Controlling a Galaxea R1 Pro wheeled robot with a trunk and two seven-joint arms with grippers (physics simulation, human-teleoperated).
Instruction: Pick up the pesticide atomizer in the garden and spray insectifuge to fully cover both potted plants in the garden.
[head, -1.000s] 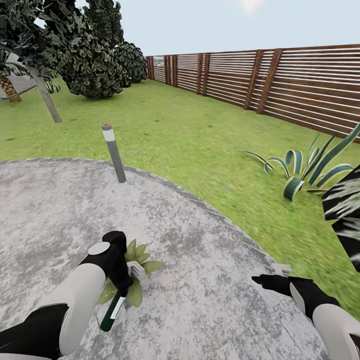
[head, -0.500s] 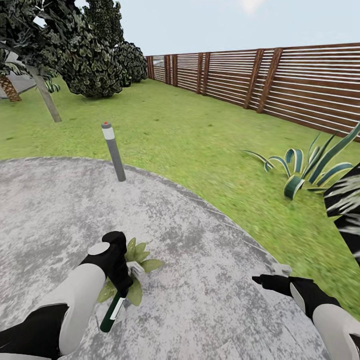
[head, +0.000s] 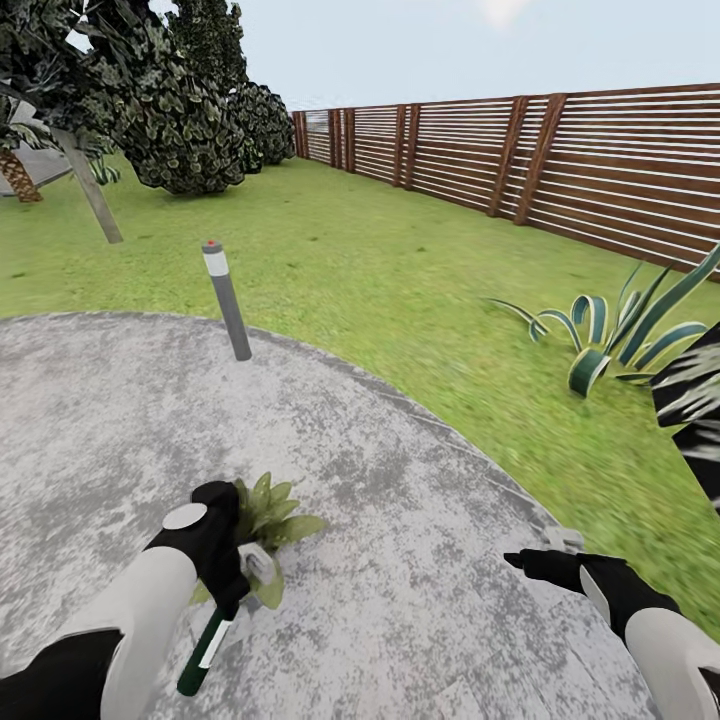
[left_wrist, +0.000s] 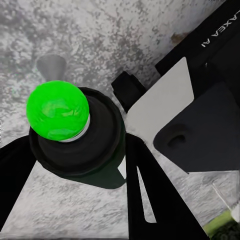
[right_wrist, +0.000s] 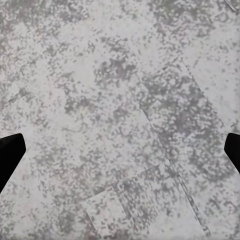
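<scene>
On the near-left part of the round paved patch (head: 420, 500), my left gripper (head: 232, 588) is pinching the pesticide atomizer (head: 203, 652). The bottle is hanging tilted below the fingers, its white label facing up toward the head camera. In the left wrist view the atomizer (left_wrist: 80, 140) is sitting between my two black fingers (left_wrist: 150, 195), its green dot on top facing the camera and mottled grey paving showing behind it.

One potted plant (head: 268, 515) is lying just beside my left wrist, on the far-right side of it; its pointed green leaves are spreading over the paving and the arm is partly covering it. I can't tell whether the bottle is touching the leaves.

My right gripper (head: 530, 562) is hovering near the right edge of the patch, close to the lawn (head: 400, 280). In the right wrist view its fingertips (right_wrist: 10, 155) are sitting at opposite edges of the frame, so they're spread wide with nothing between them.

Further off: a grey lamp post (head: 226, 300) is standing at the patch's far rim, a striped agave (head: 610, 340) is growing on the right, and the slatted fence (head: 560, 170) is running along the far right.
</scene>
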